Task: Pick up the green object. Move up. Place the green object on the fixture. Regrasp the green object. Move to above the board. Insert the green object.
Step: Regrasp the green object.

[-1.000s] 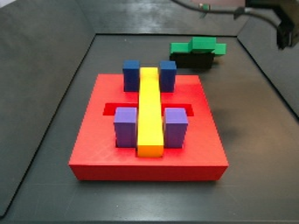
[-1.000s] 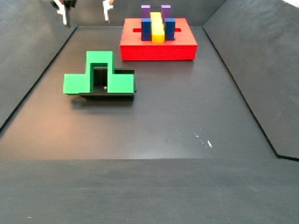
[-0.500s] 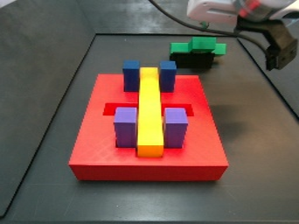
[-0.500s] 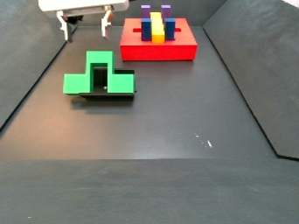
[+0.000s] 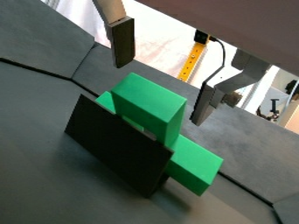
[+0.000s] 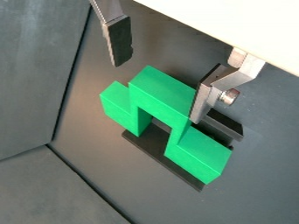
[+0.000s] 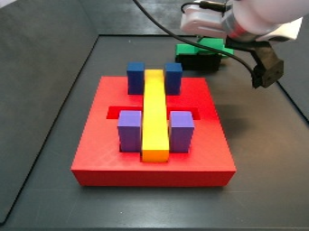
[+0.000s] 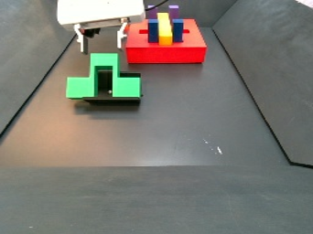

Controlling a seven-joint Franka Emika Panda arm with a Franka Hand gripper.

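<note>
The green object (image 8: 102, 78) lies on the dark fixture (image 8: 113, 100), left of the red board (image 8: 166, 55) in that side view. In a side view it is behind the board (image 7: 97, 162), at the far right (image 7: 201, 47), on the fixture (image 7: 197, 63). My gripper (image 8: 101, 37) is open and empty, just above the green object. In both wrist views the fingers straddle the piece's raised part without touching it: gripper (image 5: 162, 92), green object (image 5: 152, 103), fixture (image 5: 111, 144); gripper (image 6: 158, 89), green object (image 6: 158, 103). A dark camera bracket hangs below the white arm.
The board carries a long yellow bar (image 7: 154, 113) with blue blocks (image 7: 136, 74) at the far end and purple blocks (image 7: 128, 128) at the near end. The dark tray floor has raised walls (image 8: 37, 87) on the sides.
The gripper has come down and in from the far edge, and now hangs open right over the green object. The green object and fixture have not moved.
</note>
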